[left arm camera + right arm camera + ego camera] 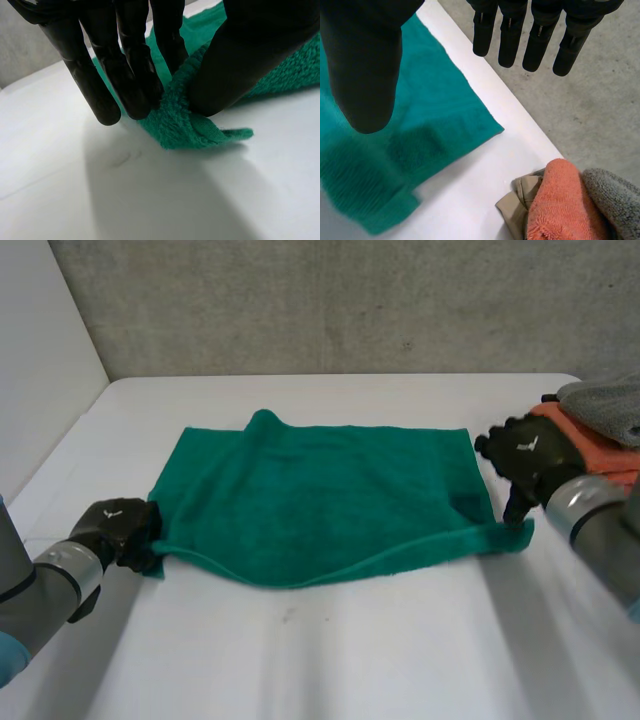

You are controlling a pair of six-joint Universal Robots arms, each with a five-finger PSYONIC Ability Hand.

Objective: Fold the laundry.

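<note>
Head view: the green towel [320, 500] lay spread on the white table [300, 660]. The left hand [118, 530] was at its near left corner and the right hand [530, 455] at its near right corner, beside stacked cloths [600, 425].
Left wrist view: fingers [125, 75] and thumb pinched the corner.
Right wrist view: fingers [540, 35] were straight, wide of the thumb, holding nothing.

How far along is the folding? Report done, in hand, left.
Done: the green towel lies spread flat, unfolded. In hand: the left hand pinches one near corner; the right hand hangs open over the other. Left: the fold itself; the orange cloth and grey cloth piled beside are already folded.
</note>
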